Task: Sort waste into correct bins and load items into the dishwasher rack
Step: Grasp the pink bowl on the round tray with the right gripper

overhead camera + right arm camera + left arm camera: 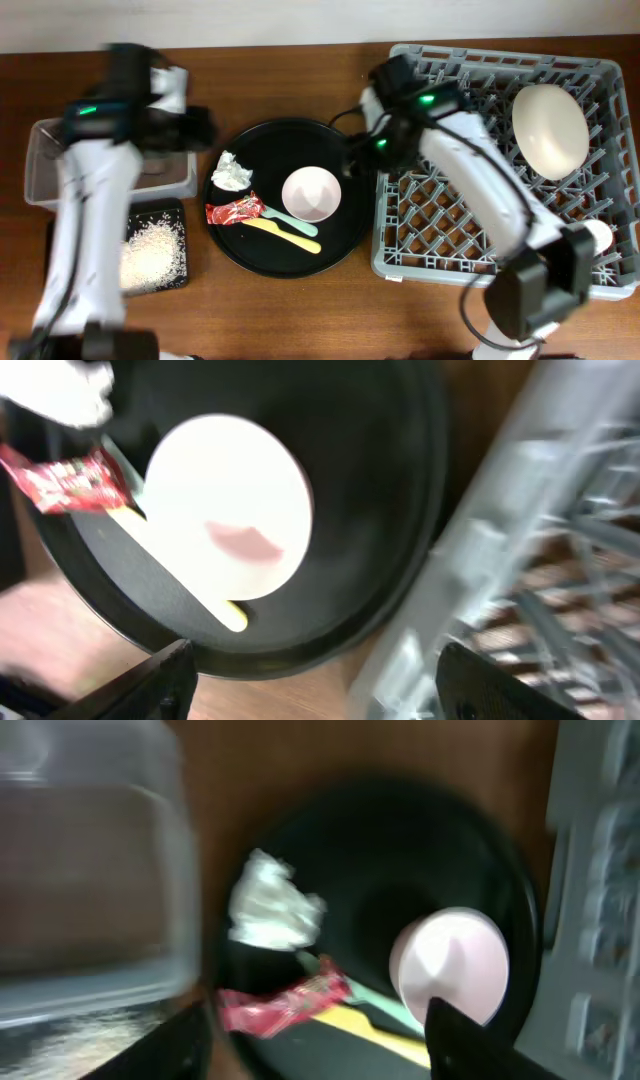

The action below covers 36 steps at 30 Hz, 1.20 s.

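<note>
On the round black tray [340,240] lie a crumpled white tissue [232,172], a red wrapper [232,211], a small pinkish bowl [311,194], a yellow knife [285,236] and a mint knife [292,221]. My left gripper [200,130] hangs open and holds nothing between the clear tub [50,170] and the tissue [275,905]. The wrapper [280,1005] shows just ahead of its fingers [470,1040]. My right gripper [355,158] is open and holds nothing at the tray's right rim, near the bowl [230,510]. White grains [150,250] fill the shallow black tray [182,210].
The grey dishwasher rack [440,235] takes up the right side, holding a large cream bowl-plate [549,130] and a white cup [597,237]. Its left wall [470,560] stands close to the right gripper. Bare wood shows in front of the round tray.
</note>
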### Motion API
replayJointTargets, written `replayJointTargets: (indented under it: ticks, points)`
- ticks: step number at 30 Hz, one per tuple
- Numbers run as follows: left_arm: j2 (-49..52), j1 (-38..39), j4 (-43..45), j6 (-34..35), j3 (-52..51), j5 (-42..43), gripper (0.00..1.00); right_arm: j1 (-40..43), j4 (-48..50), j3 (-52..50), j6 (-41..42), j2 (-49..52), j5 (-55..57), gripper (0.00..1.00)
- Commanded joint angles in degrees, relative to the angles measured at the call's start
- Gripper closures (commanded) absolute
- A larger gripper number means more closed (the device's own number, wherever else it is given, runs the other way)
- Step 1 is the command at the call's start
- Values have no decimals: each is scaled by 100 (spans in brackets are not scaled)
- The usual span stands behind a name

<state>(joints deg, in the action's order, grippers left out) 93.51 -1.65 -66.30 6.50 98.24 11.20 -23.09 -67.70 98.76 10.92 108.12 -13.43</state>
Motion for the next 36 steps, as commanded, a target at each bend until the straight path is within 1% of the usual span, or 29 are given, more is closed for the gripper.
replayJointTargets:
  ticks: [1, 2, 5, 7, 10, 11, 14, 17, 18, 19, 20, 21, 23, 25, 26, 30, 36]
  points:
    - [-813, -601, -212, -59, 260, -70, 25, -474, 70, -44, -396, 623, -90, 20]
    - [-1016, -726, -260, -59, 260, -70, 1, -586, 105, -44, -455, 807, -2, 21]
    - [-1545, -925, -424, -59, 260, -74, 1, -848, 173, -42, -450, 1270, 669, 27]
    - [-1755, -929, -496, -61, 260, -74, 1, -938, 258, -44, -450, 1438, 933, 26]
    - [-1974, -929, -516, -59, 260, -72, 1, -990, 479, -48, -450, 1580, 942, 27]
    - [-2006, -929, -518, -59, 260, -72, 1, -990, 544, -48, -450, 1593, 940, 30]
    - [-2015, -929, -485, -57, 260, -70, 1, -990, 671, -48, -450, 1600, 942, 44]
    - [-2009, -929, -544, -59, 258, -74, 1, -988, 811, -48, -450, 1600, 946, 50]
    - [-2009, -929, -560, -59, 258, -72, 1, -984, 866, -48, -450, 1600, 964, 55]
    - [-2009, -929, -562, -59, 258, -72, 1, -984, 894, -48, -450, 1600, 964, 58]
    - [-2009, -929, -564, -59, 258, -72, 1, -984, 914, -48, -450, 1600, 964, 64]
    - [-2009, -929, -566, -59, 258, -72, 1, -984, 918, -48, -450, 1600, 964, 69]
    - [-2009, -929, -605, -59, 258, -72, 1, -984, 918, -48, -450, 1600, 990, 83]
    - [-2009, -929, -656, -59, 258, -72, 1, -984, 911, -46, -450, 1600, 1110, 93]
    - [-2009, -929, -671, -59, 258, -72, 1, -984, 903, -42, -450, 1591, 1167, 96]
    - [-2009, -929, -669, -59, 258, -72, 1, -984, 796, 59, -448, 1473, 1292, 96]
    - [-2009, -929, -671, -59, 258, -72, 1, -984, 374, 544, -448, 785, 1473, 96]
